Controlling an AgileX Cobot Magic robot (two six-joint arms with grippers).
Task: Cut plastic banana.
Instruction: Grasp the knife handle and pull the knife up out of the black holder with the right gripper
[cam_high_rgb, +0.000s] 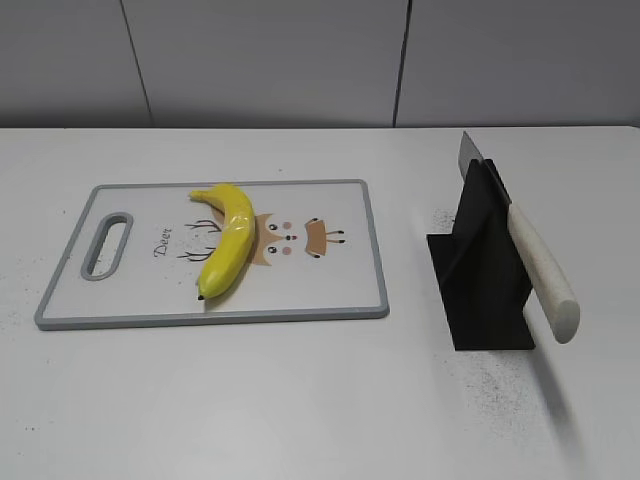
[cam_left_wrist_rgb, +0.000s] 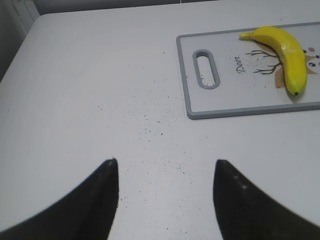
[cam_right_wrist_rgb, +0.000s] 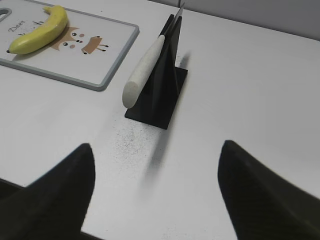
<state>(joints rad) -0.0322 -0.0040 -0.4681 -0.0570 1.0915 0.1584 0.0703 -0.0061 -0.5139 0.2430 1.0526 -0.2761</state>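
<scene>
The plastic banana (cam_high_rgb: 227, 240) is glossy yellow and lies on the white cutting board (cam_high_rgb: 330, 285) with a grey rim, left of the table's middle. It also shows in the left wrist view (cam_left_wrist_rgb: 287, 52) and the right wrist view (cam_right_wrist_rgb: 40, 32). A knife with a white handle (cam_high_rgb: 540, 270) rests in a black stand (cam_high_rgb: 485, 270) to the right of the board; the right wrist view shows the handle (cam_right_wrist_rgb: 145, 72) too. My left gripper (cam_left_wrist_rgb: 165, 165) is open and empty over bare table left of the board. My right gripper (cam_right_wrist_rgb: 156, 147) is open and empty, in front of the stand. Neither gripper shows in the exterior view.
The cutting board (cam_left_wrist_rgb: 250, 107) has a handle slot (cam_left_wrist_rgb: 206, 69) at its left end and a deer drawing. Dark specks dot the white table (cam_high_rgb: 300, 400) around the stand and board. A grey wall stands behind the table.
</scene>
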